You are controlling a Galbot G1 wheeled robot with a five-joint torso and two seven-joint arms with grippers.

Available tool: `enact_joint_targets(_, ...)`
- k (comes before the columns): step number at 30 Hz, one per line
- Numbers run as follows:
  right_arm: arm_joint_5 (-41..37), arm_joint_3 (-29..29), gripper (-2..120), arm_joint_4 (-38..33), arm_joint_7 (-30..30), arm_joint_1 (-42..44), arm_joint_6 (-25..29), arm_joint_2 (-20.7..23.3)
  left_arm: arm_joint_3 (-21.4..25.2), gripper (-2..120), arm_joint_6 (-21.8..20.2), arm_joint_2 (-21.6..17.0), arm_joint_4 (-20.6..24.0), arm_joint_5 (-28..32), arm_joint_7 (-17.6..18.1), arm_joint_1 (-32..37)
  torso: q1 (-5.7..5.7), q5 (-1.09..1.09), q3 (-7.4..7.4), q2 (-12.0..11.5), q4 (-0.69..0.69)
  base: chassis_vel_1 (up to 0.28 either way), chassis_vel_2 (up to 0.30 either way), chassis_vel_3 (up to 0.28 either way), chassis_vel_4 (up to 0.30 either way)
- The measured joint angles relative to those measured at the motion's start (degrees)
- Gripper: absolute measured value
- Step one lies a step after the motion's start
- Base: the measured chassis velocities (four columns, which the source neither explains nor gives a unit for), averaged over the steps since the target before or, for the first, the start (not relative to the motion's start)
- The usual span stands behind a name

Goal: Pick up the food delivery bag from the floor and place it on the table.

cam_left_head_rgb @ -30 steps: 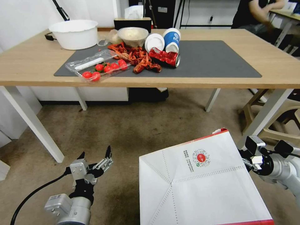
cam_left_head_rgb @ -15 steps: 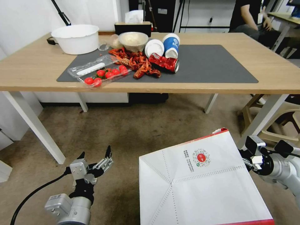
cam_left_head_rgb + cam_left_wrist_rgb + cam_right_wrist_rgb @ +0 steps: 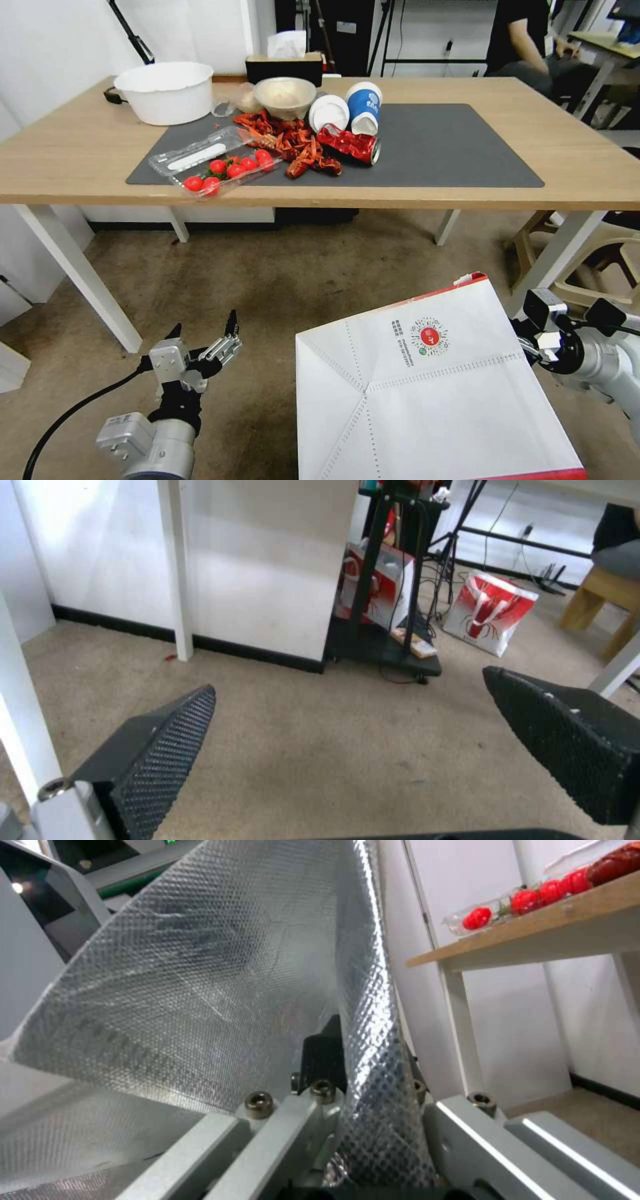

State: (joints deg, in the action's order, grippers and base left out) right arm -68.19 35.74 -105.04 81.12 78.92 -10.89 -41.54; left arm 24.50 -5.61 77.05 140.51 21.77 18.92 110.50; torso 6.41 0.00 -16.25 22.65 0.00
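The food delivery bag (image 3: 427, 393) hangs tipped over in the lower right of the head view, lifted off the floor (image 3: 287, 280), its white bottom and round red logo facing me. My right gripper (image 3: 523, 337) is shut on the bag's rim at its right edge; in the right wrist view the silver foil lining (image 3: 363, 1040) is pinched between the fingers. My left gripper (image 3: 203, 333) hovers open and empty low on the left, over the floor (image 3: 320, 750). The table (image 3: 580, 157), light wood with a dark grey mat (image 3: 453, 143), stands ahead.
On the mat's left half lie a crushed red can (image 3: 350, 144), red shells (image 3: 290, 140), a tomato tray (image 3: 213, 160), cups (image 3: 363, 107) and a bowl (image 3: 285, 97). A white basin (image 3: 165, 92) stands far left. White table legs (image 3: 73, 267) flank the floor; a stool (image 3: 600, 247) is at right.
The whole picture has shifted: the table now sits lower in view, so the camera moved. Both arms and the bag keep the same place in the frame.
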Motion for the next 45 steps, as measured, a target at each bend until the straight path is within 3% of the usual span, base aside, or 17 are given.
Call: enact_joint_targets(45,-0.04,0.45,0,-0.97,-0.09,0.27,-0.01,-0.3,0.04,100,-0.13,0.13,0.86,-0.45,0.11,0.46,3.85,0.0,-6.68,10.53,0.0,0.0,0.0,0.0,0.0)
